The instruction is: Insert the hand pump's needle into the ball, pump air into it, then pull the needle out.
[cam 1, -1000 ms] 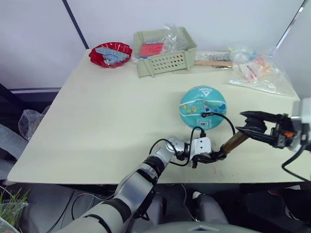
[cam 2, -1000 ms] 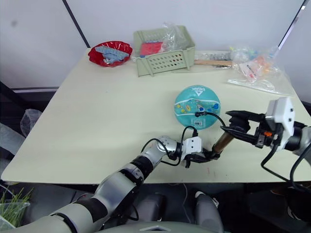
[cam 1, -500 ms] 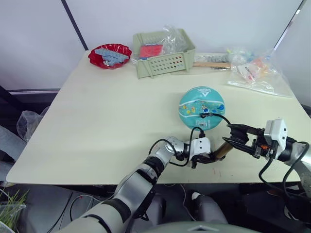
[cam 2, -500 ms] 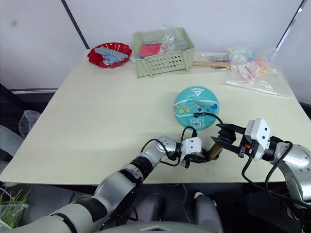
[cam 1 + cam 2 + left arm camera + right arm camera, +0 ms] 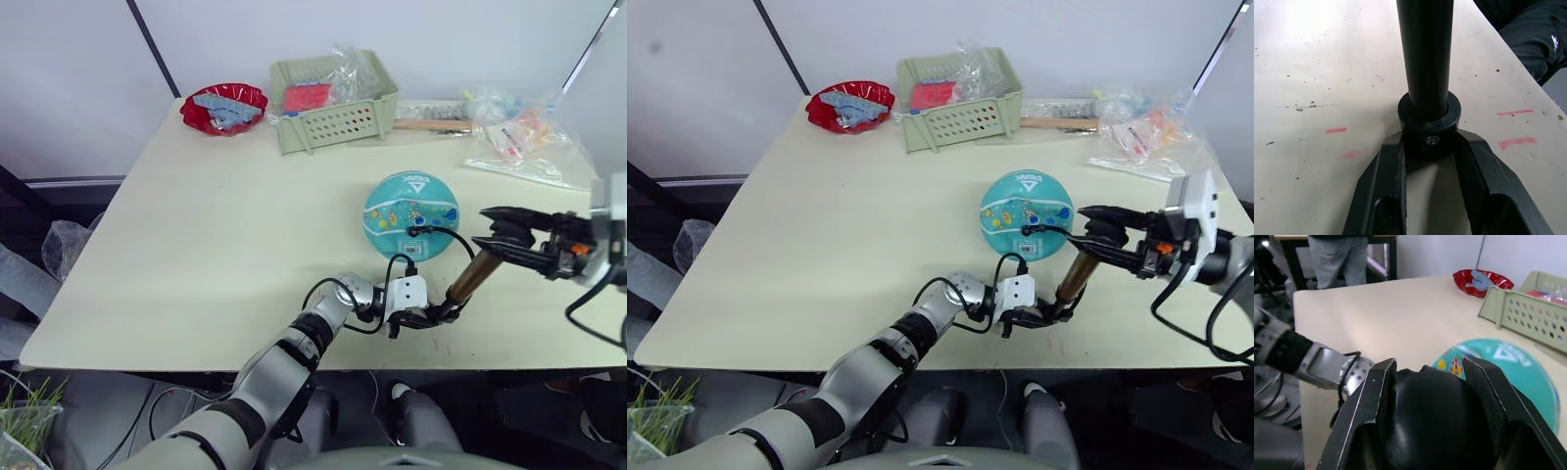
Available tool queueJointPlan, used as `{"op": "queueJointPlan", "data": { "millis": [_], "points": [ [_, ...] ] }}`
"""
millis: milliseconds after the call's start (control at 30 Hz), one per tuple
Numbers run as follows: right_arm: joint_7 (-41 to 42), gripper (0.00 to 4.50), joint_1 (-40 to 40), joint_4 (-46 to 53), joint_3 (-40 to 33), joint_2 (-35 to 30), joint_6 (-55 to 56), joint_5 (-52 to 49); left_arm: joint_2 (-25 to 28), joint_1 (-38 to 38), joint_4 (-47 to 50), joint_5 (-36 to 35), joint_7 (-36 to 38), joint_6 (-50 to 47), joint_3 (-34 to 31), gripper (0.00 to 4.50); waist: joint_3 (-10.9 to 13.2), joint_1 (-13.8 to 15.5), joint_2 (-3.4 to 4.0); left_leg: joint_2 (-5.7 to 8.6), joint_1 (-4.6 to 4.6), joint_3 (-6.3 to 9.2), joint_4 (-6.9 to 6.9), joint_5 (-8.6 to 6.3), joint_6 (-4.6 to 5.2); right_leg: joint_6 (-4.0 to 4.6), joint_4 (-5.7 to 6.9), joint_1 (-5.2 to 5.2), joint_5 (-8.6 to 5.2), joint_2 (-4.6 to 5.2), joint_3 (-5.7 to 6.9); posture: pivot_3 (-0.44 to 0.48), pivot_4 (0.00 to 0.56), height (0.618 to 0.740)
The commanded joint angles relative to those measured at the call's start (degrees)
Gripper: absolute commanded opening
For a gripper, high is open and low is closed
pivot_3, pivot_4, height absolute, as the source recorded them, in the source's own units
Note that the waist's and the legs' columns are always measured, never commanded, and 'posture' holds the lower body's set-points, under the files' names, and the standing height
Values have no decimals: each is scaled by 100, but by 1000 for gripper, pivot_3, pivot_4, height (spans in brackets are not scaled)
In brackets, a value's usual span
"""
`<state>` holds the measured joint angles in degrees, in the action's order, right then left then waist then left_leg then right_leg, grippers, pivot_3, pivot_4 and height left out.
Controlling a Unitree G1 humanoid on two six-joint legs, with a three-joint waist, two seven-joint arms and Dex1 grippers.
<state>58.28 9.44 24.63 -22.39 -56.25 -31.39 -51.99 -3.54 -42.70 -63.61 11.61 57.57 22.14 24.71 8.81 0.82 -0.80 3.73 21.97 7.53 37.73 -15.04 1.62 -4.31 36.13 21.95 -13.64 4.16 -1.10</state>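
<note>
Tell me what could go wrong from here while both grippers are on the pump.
1. The needle sits in the ball on a slack hose; a big pump stroke might tug it out or roll the ball.
2. The left gripper pinches only the hand pump's bottom cap near the table edge, so the base could slip.
3. The right gripper could lose the handle knob.

Open table on the left, crowded front right and back edge.
The table (image 5: 196, 245) is bare across its left and middle. At the front right, the ball (image 5: 410, 214), the slanted hand pump (image 5: 472, 278) and its looping hose (image 5: 392, 269) stand close together. Along the back edge, the red bowl (image 5: 223, 108), the green basket (image 5: 334, 104) and plastic bags (image 5: 519, 137) block passage.
</note>
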Motion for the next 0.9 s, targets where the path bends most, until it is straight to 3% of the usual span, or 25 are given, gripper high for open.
{"op": "queueJointPlan", "data": {
  "millis": [33,300,467,667,900],
  "points": [
    [-32,1633,357,222,-686,-271,-174,-514,194,147,-583,352,-202,-309,130,980,0,1,1,0,1,-1,0,0,0,0,0,0,0,1,0,0,150,740],
    [-164,1633,698,153,-994,-523,-598,-888,212,191,-596,366,-205,-295,147,980,-1,0,2,0,0,-3,0,0,1,-3,-4,-2,2,4,-2,0,150,740],
    [-216,1633,662,215,-824,-385,-651,-851,216,182,-586,364,-193,-295,147,980,0,1,0,1,1,-4,0,0,1,-3,-5,-1,2,5,-3,0,150,740],
    [4,1633,-255,377,-93,-78,-232,152,225,183,-554,361,-180,-291,148,980,-14,-4,-19,-1,-6,-2,0,0,0,-4,-5,-8,1,3,0,0,150,740],
    [-15,1633,-945,-74,833,684,1148,1641,241,258,-512,375,-207,-301,149,980,-51,-19,-49,-5,-24,-5,0,0,0,-27,-5,-22,-11,-3,-5,0,150,740]
  ]
}}
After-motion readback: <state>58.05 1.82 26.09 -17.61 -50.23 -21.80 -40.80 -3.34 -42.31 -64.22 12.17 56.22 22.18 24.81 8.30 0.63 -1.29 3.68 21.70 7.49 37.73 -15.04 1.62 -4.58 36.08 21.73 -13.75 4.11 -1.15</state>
